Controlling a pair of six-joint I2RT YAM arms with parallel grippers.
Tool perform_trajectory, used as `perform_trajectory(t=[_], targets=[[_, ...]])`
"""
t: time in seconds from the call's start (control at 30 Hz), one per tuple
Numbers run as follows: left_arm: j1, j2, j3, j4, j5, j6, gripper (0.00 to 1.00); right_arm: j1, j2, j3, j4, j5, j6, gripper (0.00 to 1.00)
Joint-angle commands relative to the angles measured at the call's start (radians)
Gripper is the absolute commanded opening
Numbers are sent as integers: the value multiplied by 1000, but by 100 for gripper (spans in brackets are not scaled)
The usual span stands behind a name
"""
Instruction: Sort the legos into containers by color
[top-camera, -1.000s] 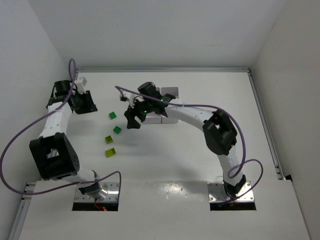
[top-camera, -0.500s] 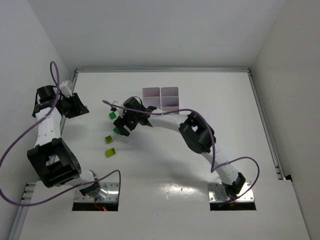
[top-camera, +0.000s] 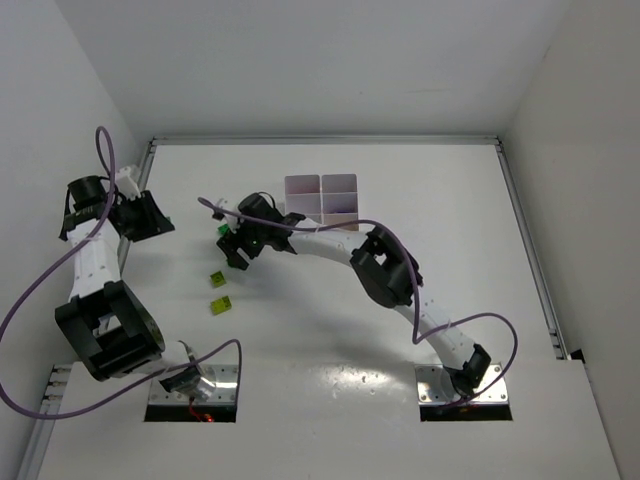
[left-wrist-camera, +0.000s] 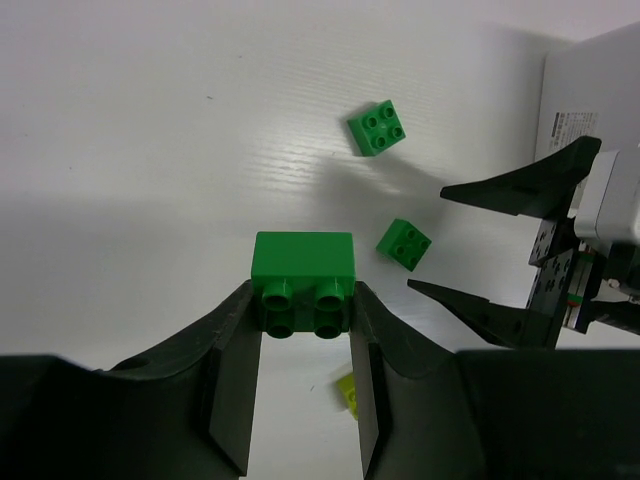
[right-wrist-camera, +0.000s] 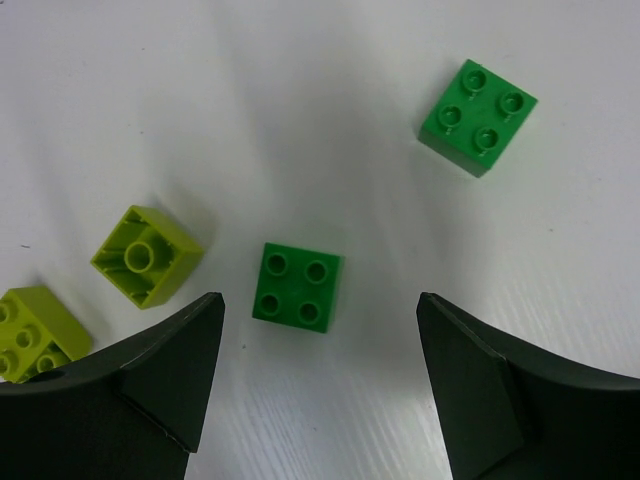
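Left tool is clamped on a green brick, holding it up off the tabletop at the far left side. Right tool is wide open and hangs right over a small green square brick, which sits flat with its studs up, between the fingers but untouched. A lime brick lies close on its left, so I'd drop straight down, line the fingers up with the flat sides and keep the left finger off that lime one. The white tray sits further right, well apart from the loose bricks.
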Motion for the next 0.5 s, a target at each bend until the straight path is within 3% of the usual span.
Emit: perform_trajectory(t=[0.0, 0.13, 0.3, 0.4, 0.43, 0.47], targets=[[19, -32, -5, -8, 18, 19, 0, 25, 22, 46, 21, -27, 15, 78], [19, -32, -5, -17, 9, 19, 0, 34, 40, 46, 21, -18, 15, 78], [19, -51, -14, -17, 9, 19, 0, 34, 62, 46, 30, 34, 6, 69], [19, -60, -23, -26, 0, 19, 0, 34, 62, 37, 41, 94, 6, 54], [19, -69, -23, -26, 0, 19, 0, 34, 62, 23, 53, 118, 6, 38], [19, -69, -32, -26, 0, 19, 0, 34, 62, 11, 53, 127, 6, 29]])
